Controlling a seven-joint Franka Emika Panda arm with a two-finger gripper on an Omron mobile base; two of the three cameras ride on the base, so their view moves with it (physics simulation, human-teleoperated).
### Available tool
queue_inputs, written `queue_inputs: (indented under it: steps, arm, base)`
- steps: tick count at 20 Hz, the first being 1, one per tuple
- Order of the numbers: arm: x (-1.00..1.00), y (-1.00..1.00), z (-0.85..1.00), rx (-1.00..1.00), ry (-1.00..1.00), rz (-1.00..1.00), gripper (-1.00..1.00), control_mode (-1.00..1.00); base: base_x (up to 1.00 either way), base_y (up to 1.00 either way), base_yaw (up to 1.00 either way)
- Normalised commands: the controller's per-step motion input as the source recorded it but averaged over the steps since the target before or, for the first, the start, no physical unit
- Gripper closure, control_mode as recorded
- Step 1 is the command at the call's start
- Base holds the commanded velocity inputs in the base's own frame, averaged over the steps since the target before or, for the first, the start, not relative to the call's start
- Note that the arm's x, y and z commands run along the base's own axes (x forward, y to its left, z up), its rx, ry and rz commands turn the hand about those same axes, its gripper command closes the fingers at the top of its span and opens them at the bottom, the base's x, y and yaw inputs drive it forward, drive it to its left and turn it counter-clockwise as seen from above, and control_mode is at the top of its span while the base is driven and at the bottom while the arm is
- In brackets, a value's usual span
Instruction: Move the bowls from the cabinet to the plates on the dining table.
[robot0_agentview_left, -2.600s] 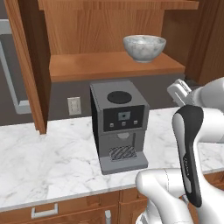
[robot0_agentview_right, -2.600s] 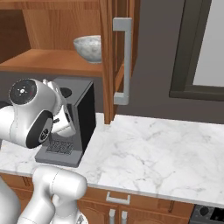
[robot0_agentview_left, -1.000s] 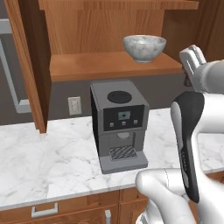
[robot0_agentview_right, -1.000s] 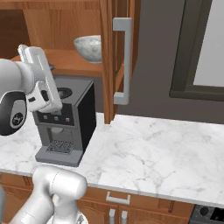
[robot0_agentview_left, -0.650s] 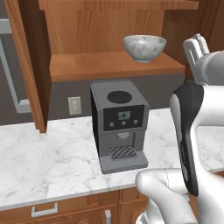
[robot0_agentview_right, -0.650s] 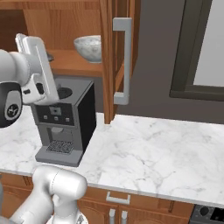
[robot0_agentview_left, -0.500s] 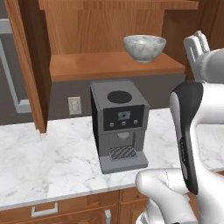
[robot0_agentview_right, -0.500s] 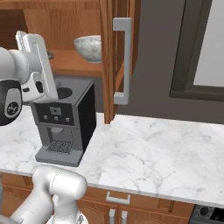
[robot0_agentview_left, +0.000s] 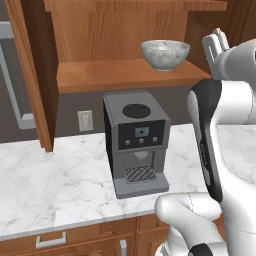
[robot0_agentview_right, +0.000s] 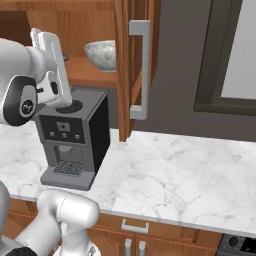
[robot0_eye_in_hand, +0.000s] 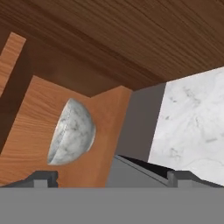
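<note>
A grey coffee machine (robot0_agentview_left: 138, 142) stands on a white, grey-veined marble counter (robot0_agentview_left: 45, 185), its back close to the grey wall. It has a round dark recess on top, a small display with buttons on its dark front panel, and a ridged drip tray at its foot. On the wall just left of it sits a pale electrical outlet (robot0_agentview_left: 85, 120). Below the counter edge run brown drawers (robot0_agentview_left: 75, 237) with small metal handles. In the right base view, a dark-framed window (robot0_agentview_right: 231, 57) sits on the grey wall above the counter's right stretch
</note>
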Motion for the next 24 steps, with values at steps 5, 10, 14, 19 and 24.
queue_inputs:
  steps: [5, 10, 14, 19, 24]
  arm:
    - [0.37, 0.0, 0.0, 0.0, 0.02, 0.05, -1.0, -1.0]
    - [0.26, -0.01, 0.0, 0.01, 0.0, 0.03, -1.0, -1.0]
    - [0.22, 0.0, 0.0, 0.0, 0.05, 0.02, -1.0, -1.0]
    - [0.27, 0.0, 0.06, 0.0, 0.12, 0.0, -1.0, -1.0]
    - [0.2, -0.05, 0.19, 0.0, 0.09, 0.0, -1.0, -1.0]
  base:
    - [0.0, 0.0, 0.0]
    - [0.0, 0.0, 0.0]
    - [0.0, 0.0, 0.0]
    - [0.0, 0.0, 0.0]
    - [0.0, 0.0, 0.0]
